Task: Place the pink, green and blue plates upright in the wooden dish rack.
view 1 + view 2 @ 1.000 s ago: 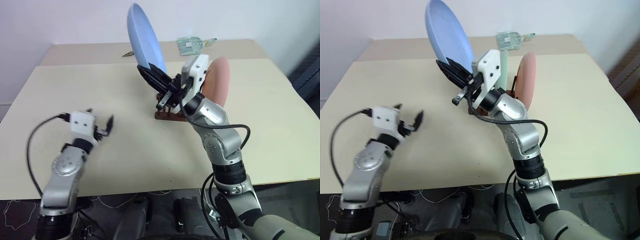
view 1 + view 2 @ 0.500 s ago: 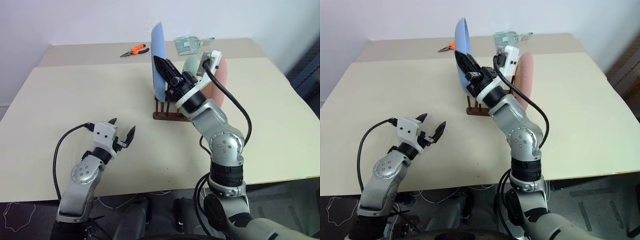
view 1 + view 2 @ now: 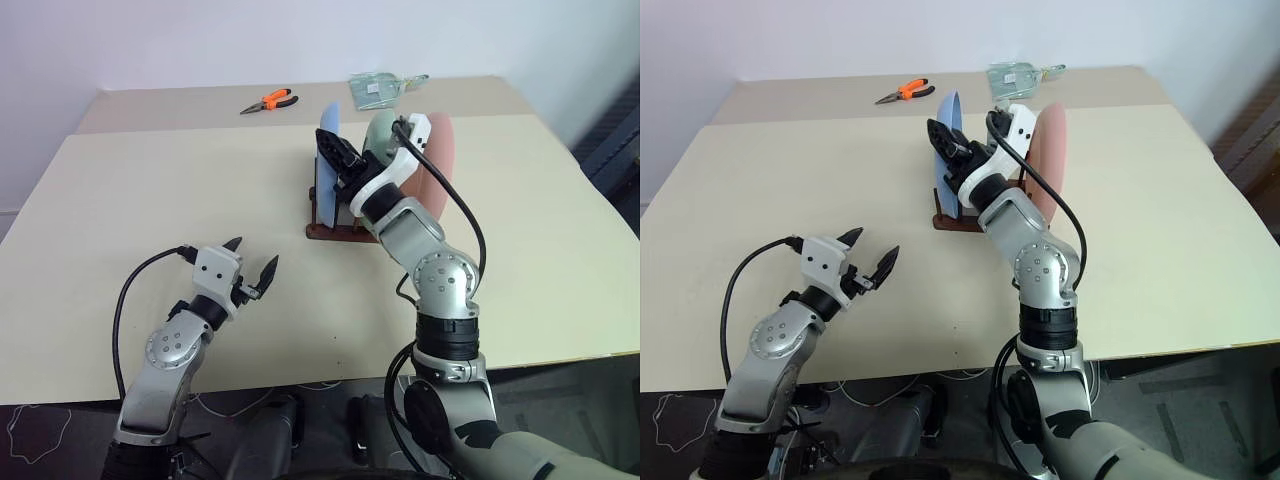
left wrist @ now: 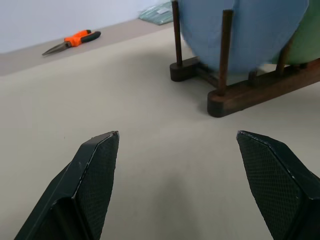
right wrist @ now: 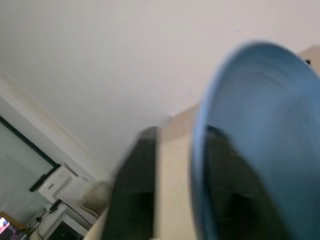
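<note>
On the wide beige table (image 3: 150,200) the wooden dish rack (image 3: 340,232) now carries all three plates on edge: the blue plate (image 3: 327,165), high in the air a second ago, has come down into the left slot, with the green plate (image 3: 380,132) and pink plate (image 3: 440,155) to its right. The right gripper (image 3: 340,158) is still at the blue plate's rim, its fingers just loosening, one either side. The left gripper (image 3: 251,270) hovers over bare table, fingers spread, empty. The task looks nearly finished.
</note>
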